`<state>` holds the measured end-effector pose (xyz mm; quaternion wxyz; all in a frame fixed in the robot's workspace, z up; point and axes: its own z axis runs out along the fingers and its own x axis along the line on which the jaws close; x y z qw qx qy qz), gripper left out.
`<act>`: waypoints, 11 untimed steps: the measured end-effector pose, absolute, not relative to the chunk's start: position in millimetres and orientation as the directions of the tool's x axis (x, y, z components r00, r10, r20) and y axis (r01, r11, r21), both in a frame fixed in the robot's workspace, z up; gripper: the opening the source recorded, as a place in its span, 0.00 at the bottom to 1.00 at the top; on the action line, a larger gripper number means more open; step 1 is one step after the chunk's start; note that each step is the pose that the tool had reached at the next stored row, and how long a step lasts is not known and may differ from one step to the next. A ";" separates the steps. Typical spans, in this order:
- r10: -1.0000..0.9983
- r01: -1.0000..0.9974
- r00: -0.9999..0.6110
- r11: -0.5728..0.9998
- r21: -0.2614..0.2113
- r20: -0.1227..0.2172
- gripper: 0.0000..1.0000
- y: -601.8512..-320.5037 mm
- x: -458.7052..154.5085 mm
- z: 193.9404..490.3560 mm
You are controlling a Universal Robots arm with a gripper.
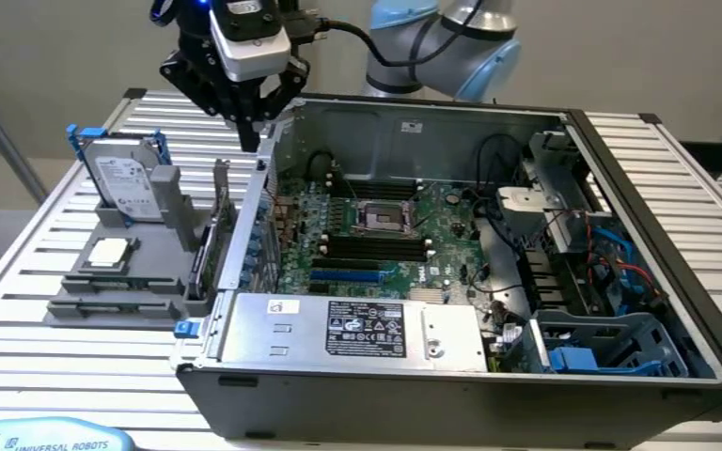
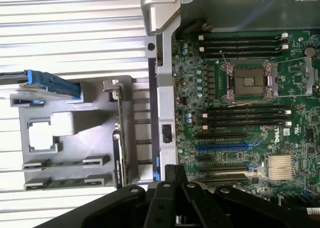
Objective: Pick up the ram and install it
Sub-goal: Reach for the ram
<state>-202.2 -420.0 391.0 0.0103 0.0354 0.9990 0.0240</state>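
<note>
The ram (image 1: 214,246) is a thin green stick standing on its edge in the grey holder (image 1: 110,305), at the holder's near end on the exterior view's left. The wrist view shows the ram (image 2: 120,133) edge-on in the holder's lower part. My gripper (image 1: 252,139) hangs above the far end of the open computer case's wall, apart from it and from the ram. Its black fingers (image 2: 172,175) are shut with nothing between them. Inside the case, black memory slots (image 1: 368,246) (image 2: 245,113) lie beside the processor socket (image 1: 380,218) on the green motherboard.
A silver hard drive (image 1: 125,174) with a blue bracket stands at the holder's far end. A small square processor chip (image 1: 108,252) lies in front of it. The case holds a silver power supply (image 1: 349,329), cables and a blue drive cage (image 1: 600,343).
</note>
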 end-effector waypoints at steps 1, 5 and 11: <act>0.071 0.070 -0.997 0.996 0.049 -0.019 0.11 -420.6 -206.9 390.7; 0.071 0.070 -0.997 0.996 0.049 -0.019 0.11 -422.9 -224.8 389.3; 0.071 0.070 -0.997 0.996 0.049 -0.019 0.11 -426.7 -252.4 386.3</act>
